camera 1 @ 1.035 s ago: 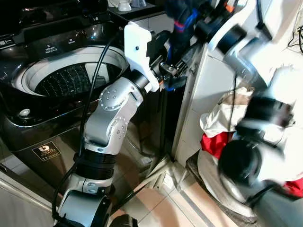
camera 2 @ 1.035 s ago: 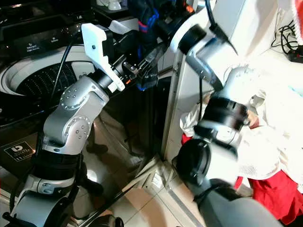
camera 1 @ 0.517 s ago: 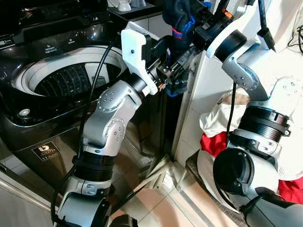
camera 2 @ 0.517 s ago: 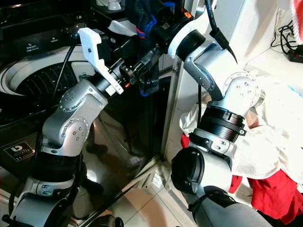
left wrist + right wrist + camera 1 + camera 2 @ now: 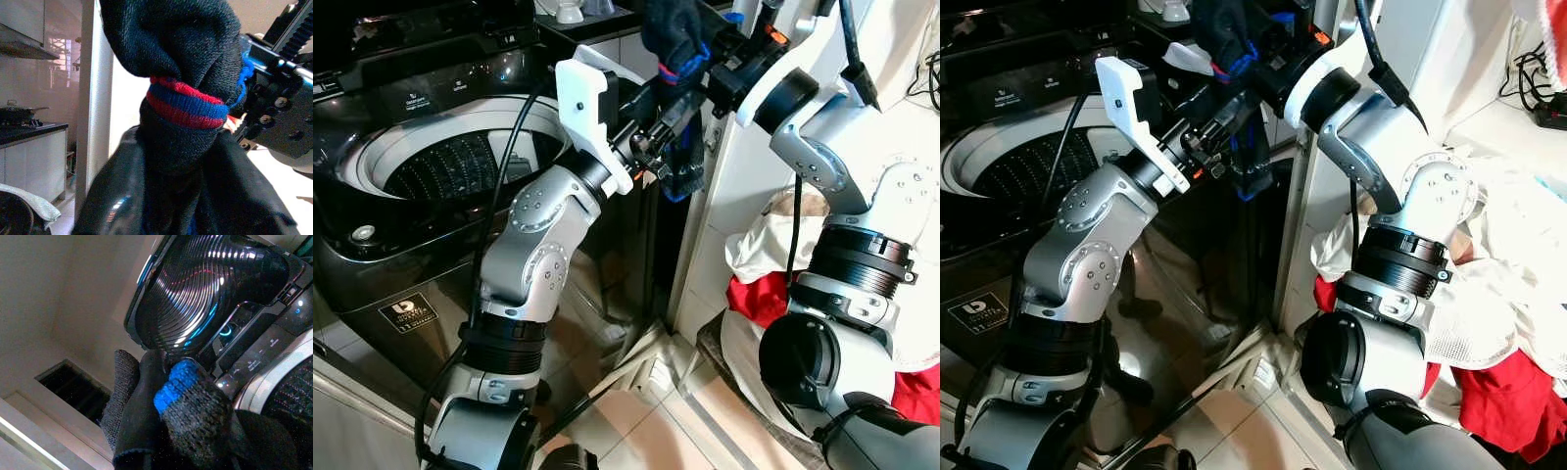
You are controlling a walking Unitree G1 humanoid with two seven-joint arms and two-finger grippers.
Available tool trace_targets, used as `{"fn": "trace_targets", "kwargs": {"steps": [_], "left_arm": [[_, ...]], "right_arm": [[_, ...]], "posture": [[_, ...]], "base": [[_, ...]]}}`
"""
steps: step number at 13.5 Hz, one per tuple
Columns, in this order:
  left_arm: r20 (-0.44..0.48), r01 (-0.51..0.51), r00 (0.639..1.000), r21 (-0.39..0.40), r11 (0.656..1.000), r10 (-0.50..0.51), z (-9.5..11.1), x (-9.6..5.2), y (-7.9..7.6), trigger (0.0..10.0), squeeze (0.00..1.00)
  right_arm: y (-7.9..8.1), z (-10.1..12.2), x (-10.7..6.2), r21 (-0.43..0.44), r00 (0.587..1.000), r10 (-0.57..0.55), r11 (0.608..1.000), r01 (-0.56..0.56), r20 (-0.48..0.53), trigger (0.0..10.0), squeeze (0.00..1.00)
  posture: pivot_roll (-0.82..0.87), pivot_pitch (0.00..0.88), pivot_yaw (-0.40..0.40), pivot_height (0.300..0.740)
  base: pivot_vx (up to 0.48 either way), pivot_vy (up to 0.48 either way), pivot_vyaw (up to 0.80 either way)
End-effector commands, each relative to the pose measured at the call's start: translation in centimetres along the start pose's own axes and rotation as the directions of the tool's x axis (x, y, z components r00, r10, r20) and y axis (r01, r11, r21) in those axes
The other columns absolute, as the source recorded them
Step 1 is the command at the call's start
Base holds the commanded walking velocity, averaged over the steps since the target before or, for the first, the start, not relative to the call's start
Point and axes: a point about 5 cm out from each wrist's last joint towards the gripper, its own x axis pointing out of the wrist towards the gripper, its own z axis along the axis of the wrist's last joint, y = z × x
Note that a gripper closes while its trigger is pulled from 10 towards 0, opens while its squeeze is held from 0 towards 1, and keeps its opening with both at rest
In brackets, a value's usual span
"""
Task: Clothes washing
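**Garment transfer toward washer**

Both arms have barely moved since the earlier frame, holding the dark sock (image 5: 677,44) near the washing machine (image 5: 372,245). Right gripper (image 5: 1252,61) and left gripper (image 5: 658,127) jaws both clamp it, raised beside the drum (image 5: 460,162). Drum contents: none discernible. White and red laundry (image 5: 759,269) lies piled at right.

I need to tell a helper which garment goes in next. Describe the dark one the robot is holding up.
Start at the open top-loading washing machine. Just right of its drum, both hands hold up a dark knit garment beside a white panel. Its red and blue stripes set it apart from the white and red laundry below.
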Motion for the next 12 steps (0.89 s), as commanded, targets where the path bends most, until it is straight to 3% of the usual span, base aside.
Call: {"fn": "trace_targets", "kwargs": {"steps": [1,3,4,5,6,7,8,9,10,11,12], "left_arm": [[0.031,-0.038,0.999,0.031,0.999,0.037,1.0,0.0,0.9,0.0,0.0],[0.027,-0.061,0.998,0.04,0.997,0.06,1.0,-0.1,1.4,0.0,0.0],[0.018,-0.076,0.997,0.053,0.996,0.075,1.0,-0.1,1.8,0.0,0.0],[0.009,-0.095,0.995,0.068,0.993,0.094,1.0,-0.2,2.2,0.0,0.0],[-0.004,-0.152,0.988,0.094,0.984,0.153,1.0,-0.3,3.2,0.0,0.0],[-0.011,-0.268,0.962,0.154,0.951,0.273,1.5,-0.4,5.6,0.0,0.0],[-0.013,-0.307,0.949,0.176,0.935,0.314,1.7,-0.4,6.5,0.0,0.0],[-0.055,-0.44,0.872,0.347,0.828,0.486,2.5,-0.4,9.7,0.0,0.0],[-0.15,-0.497,0.744,0.529,0.688,0.652,2.6,-0.7,12.9,0.0,0.0],[-0.201,-0.507,0.641,0.614,0.605,0.741,1.9,-1.2,14.7,2.6,0.0],[-0.265,-0.477,0.577,0.659,0.582,0.773,0.7,-1.8,15.5,10.0,0.0]], "right_arm": [[-0.3,-0.1,-0.3,-0.008,1.0,-0.018,1.0,0.018,-0.001,0.0,0.0],[-0.3,-0.1,-0.4,-0.014,1.0,-0.022,1.0,0.022,0.002,0.0,0.0],[-0.2,0.0,-0.5,-0.032,1.0,-0.02,0.999,0.02,0.007,0.0,0.44],[-0.3,0.1,-0.6,-0.058,0.999,-0.03,0.998,0.031,0.015,10.0,1.0],[-0.1,0.4,-0.9,-0.059,0.999,-0.013,0.998,0.015,0.038,10.0,1.0],[-0.1,1.3,-1.7,-0.179,0.996,-0.061,0.981,0.071,0.061,10.0,1.0],[-0.2,1.6,-2.0,-0.261,0.992,-0.106,0.958,0.119,0.065,10.0,1.0],[-0.8,1.4,-3.1,-0.607,0.961,-0.276,0.76,0.233,0.023,10.0,0.0],[-1.2,-0.4,-3.7,-0.732,0.934,-0.342,0.661,0.164,-0.099,10.0,0.0],[-0.4,-2.4,-3.3,-0.725,0.937,-0.301,0.684,0.081,-0.179,10.0,0.0],[0.1,-4.3,-2.6,-0.723,0.932,-0.272,0.691,0.015,-0.24,10.0,0.0]], "posture": [[0.03,0.0,0.01,0.74],[0.02,0.0,0.022,0.74],[0.02,0.0,0.025,0.74],[0.02,0.0,0.028,0.74],[0.01,0.0,0.035,0.74],[0.01,0.0,0.042,0.74],[0.01,0.0,0.042,0.74],[0.0,0.0,0.044,0.74],[0.0,0.0,0.044,0.74],[0.01,0.0,0.041,0.74],[0.0,0.0,0.047,0.74]], "base": [[0.0,0.0,0.0],[0.0,0.0,0.0],[0.0,0.0,0.0],[0.0,0.0,0.0],[0.0,0.0,0.0],[0.0,0.0,0.0],[0.0,0.0,0.0],[0.0,0.0,0.0],[0.0,0.0,0.0],[0.0,0.0,0.0],[0.0,0.0,0.0]]}}
